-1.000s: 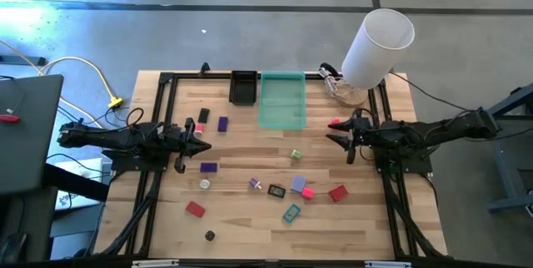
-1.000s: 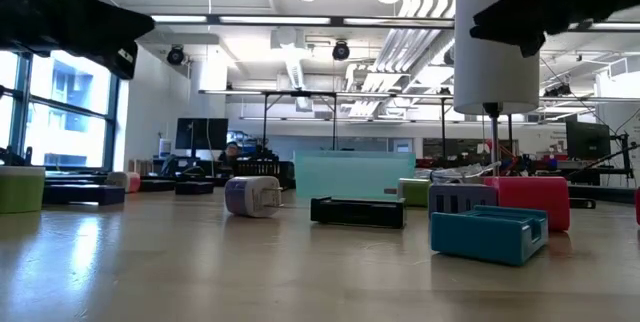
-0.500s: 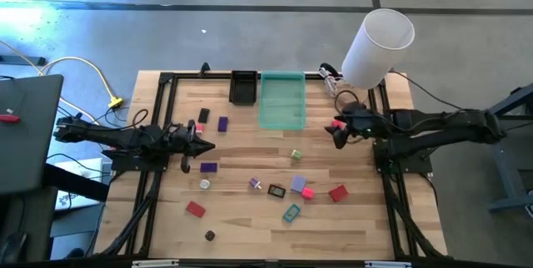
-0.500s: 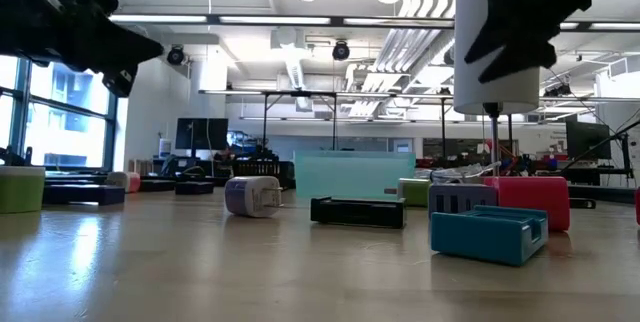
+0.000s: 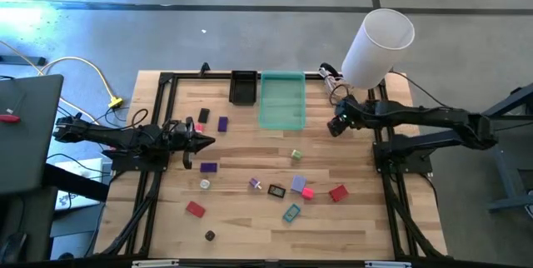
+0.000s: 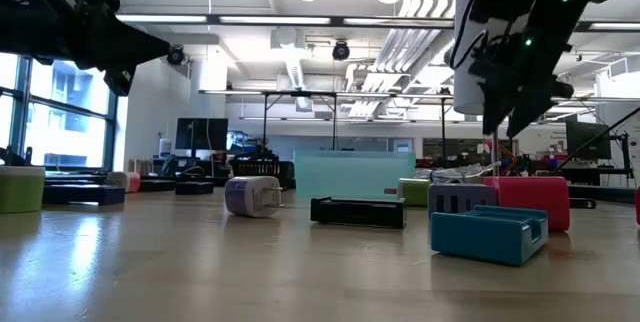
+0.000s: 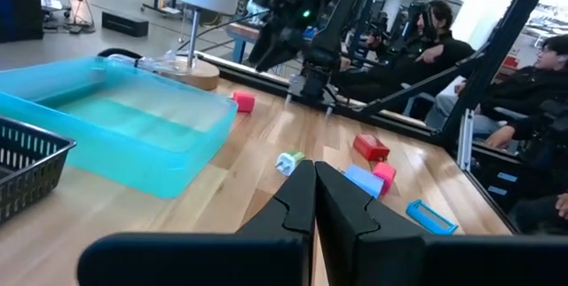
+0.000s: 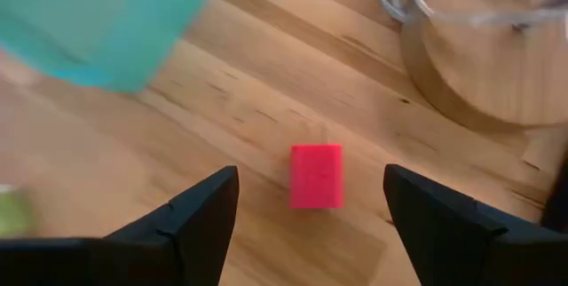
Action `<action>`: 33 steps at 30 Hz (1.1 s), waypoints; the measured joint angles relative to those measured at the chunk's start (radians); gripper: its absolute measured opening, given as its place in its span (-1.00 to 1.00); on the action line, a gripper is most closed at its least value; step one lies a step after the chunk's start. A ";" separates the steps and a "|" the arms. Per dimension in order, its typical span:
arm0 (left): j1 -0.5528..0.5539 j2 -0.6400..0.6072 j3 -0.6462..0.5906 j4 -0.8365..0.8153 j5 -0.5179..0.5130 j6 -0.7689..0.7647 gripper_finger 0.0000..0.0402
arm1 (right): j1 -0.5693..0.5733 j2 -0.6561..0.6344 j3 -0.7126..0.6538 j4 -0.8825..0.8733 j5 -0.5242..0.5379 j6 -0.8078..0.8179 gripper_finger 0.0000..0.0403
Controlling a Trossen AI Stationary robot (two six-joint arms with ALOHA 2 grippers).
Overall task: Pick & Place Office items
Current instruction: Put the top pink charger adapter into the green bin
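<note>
The right gripper (image 8: 311,210) hangs above the table's far right part with its two dark fingers (image 8: 191,219) spread wide and nothing between them, pointing down at a small red block (image 8: 316,176) that lies flat on the bare wood. The block sits centred in the gap between the fingertips but apart from both, below them and untouched; that framing suggests the arm is lined up to descend and pinch it. Just beyond the block are the wooden base (image 8: 475,64) of the big white cylinder (image 5: 376,47) on one side and a corner of the translucent green tray (image 8: 98,19) on the other; the tray stands at the table's far edge, probably as the drop spot. The other office items (image 5: 275,189) lie scattered over the middle and near part of the table (image 5: 241,222), well apart from this gripper. The left gripper (image 5: 202,141) waits over the left side with its fingers (image 7: 302,206) pressed together and empty, near a purple piece (image 5: 208,167).
</note>
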State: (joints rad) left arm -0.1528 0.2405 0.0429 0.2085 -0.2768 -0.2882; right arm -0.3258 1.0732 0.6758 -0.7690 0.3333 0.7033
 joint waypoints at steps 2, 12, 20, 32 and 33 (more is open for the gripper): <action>0.000 0.000 0.000 -0.001 0.000 0.000 -1.00 | -0.019 0.040 0.000 0.004 -0.010 0.000 0.34; 0.000 0.000 0.000 -0.002 0.000 0.000 -1.00 | -0.087 0.253 0.000 0.123 -0.018 -0.088 0.34; 0.000 0.000 0.000 -0.002 0.000 0.000 -1.00 | -0.121 0.354 0.000 0.165 -0.019 -0.142 0.34; 0.000 0.000 0.000 -0.002 0.000 -0.016 -1.00 | -0.129 0.430 0.002 0.173 -0.074 -0.232 0.34; 0.000 0.000 0.000 -0.002 0.000 -0.016 -1.00 | -0.129 0.432 0.002 0.175 -0.074 -0.232 0.34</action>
State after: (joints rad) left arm -0.1528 0.2405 0.0429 0.2065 -0.2768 -0.3043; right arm -0.4545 1.5052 0.6777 -0.5942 0.2595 0.4711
